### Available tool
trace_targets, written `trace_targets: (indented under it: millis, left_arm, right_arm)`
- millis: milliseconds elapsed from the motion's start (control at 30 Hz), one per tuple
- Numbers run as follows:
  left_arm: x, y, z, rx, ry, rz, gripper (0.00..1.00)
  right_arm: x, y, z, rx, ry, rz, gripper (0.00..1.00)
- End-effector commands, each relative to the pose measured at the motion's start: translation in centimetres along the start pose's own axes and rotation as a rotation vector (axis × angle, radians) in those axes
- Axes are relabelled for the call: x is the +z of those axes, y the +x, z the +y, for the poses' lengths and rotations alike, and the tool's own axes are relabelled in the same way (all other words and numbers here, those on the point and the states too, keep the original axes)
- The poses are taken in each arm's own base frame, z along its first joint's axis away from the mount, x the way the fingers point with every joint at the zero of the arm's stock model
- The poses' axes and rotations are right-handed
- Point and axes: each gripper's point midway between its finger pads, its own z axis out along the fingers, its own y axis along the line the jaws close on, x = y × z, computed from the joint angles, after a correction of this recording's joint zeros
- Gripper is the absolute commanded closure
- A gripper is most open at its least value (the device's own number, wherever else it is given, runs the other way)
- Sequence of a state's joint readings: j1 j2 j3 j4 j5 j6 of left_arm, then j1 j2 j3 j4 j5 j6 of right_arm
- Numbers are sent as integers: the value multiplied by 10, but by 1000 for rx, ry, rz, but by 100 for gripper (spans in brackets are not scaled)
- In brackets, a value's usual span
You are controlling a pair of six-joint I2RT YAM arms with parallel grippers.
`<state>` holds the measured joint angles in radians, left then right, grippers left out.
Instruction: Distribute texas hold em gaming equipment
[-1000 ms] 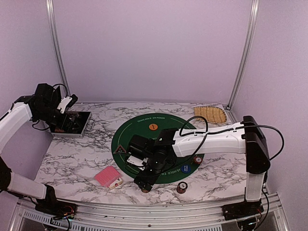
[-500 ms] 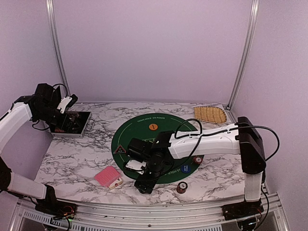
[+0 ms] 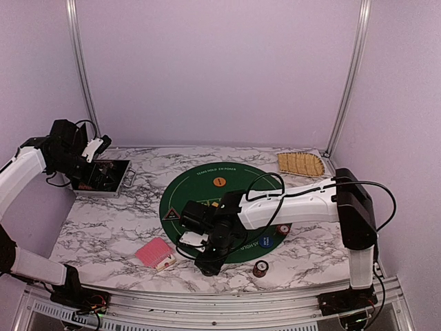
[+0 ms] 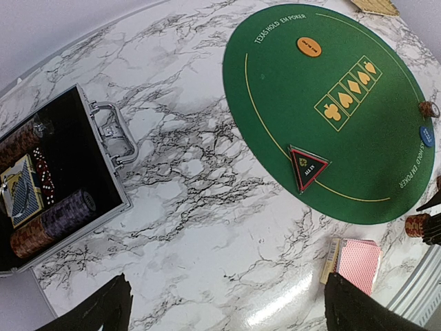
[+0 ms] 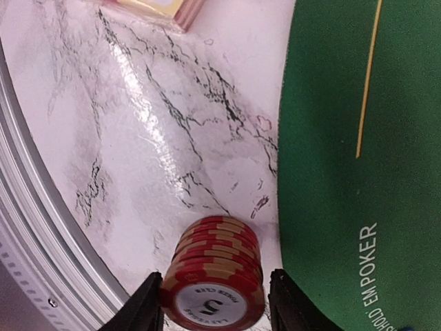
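Note:
A red chip stack [image 5: 217, 276] marked 5 stands on the marble just off the green mat [image 5: 344, 138], and my right gripper [image 5: 217, 303] is shut on it, one finger against each side. In the top view that right gripper [image 3: 207, 264] is low at the mat's near edge and hides the stack. Red-backed cards [image 3: 153, 252] lie to its left. On the mat [image 3: 207, 193] lie an orange button [image 3: 219, 182], a dark triangle [image 3: 171, 214], a blue button [image 3: 265, 241] and a chip stack [image 3: 283, 229]. My left gripper [image 4: 231, 314] hangs open over bare marble.
An open metal case [image 4: 41, 186] with more chips, dice and a deck lies at the far left, below the left arm. One more chip stack [image 3: 260, 268] stands near the front edge. A woven straw tray [image 3: 301, 164] lies at the back right.
The right gripper's jaws have narrowed from wide open onto the red chip stack, and the arm has shifted slightly left and nearer. The left arm has not moved.

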<state>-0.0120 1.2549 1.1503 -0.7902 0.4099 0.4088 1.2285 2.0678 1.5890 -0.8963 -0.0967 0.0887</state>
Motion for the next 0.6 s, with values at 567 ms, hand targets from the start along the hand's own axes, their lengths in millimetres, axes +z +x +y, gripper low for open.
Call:
trace_targets:
  millis: [567]
  left_arm:
    - [-8, -3, 0, 12, -11, -7, 1]
  right_arm:
    - [-27, -21, 2, -4, 7, -80, 93]
